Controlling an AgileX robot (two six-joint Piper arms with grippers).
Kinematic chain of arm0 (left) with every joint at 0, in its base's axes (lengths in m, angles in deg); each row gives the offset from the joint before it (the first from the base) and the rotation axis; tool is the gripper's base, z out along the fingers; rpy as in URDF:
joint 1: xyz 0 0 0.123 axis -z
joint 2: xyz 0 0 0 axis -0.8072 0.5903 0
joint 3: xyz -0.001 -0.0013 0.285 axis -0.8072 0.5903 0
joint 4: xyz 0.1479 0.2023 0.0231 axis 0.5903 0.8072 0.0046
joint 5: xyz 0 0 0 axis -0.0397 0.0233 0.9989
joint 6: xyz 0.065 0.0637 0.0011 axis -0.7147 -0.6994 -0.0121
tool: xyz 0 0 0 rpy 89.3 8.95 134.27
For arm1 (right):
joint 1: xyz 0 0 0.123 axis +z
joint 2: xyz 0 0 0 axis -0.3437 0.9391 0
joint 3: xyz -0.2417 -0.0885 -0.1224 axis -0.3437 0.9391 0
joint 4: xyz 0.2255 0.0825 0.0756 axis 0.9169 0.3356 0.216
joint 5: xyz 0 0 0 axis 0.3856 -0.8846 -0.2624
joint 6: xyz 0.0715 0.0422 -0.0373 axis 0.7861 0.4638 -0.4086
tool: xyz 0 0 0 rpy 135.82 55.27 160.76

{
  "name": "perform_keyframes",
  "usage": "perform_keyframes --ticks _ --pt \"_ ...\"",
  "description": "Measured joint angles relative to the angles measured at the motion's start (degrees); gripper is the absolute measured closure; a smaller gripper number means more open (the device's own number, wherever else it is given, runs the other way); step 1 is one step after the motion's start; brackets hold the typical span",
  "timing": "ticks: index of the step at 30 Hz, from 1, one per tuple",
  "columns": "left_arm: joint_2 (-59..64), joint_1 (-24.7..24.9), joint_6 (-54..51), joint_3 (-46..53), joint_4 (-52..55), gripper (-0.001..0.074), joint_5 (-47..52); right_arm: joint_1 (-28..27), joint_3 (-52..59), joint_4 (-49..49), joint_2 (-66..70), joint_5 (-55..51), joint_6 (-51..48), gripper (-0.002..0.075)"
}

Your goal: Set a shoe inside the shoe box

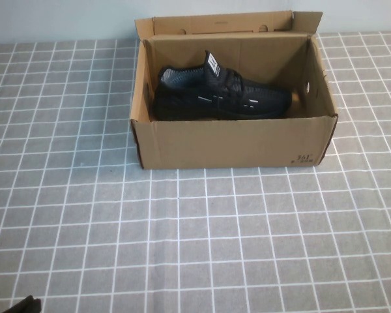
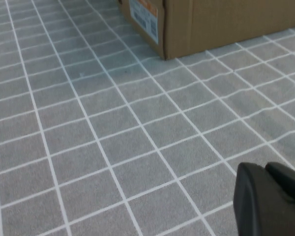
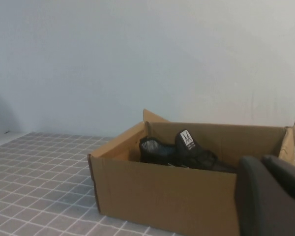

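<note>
The black mesh shoe [image 1: 218, 94] lies on its sole inside the open brown shoe box [image 1: 234, 143], toe pointing right, with its white tongue label up. It also shows in the right wrist view [image 3: 179, 152], inside the box [image 3: 162, 196]. My left gripper [image 2: 264, 169] is shut and empty, low over the cloth near the table's front left; a bit of it shows in the high view [image 1: 23, 305]. A box corner [image 2: 211, 24] is far ahead of it. My right gripper [image 3: 261, 161] is shut and empty, set back from the box and out of the high view.
A grey cloth with a white grid [image 1: 195, 241] covers the table. The box's hinged lid [image 1: 221, 23] stands open at the back against a pale wall [image 3: 137, 59]. A printed label [image 2: 143, 17] is on the box's left end.
</note>
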Motion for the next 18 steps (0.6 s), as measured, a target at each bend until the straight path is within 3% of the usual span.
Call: perform_keyframes --ticks 12,18 --pt "0.0 0.0 0.0 0.0 0.0 0.0736 1.1 -0.6 0.0 0.0 0.0 -3.5 -0.1 0.0742" --pt "0.0 0.0 0.0 0.0 0.0 0.0736 1.1 -13.0 3.9 0.5 -0.1 -6.9 -0.1 0.0742"
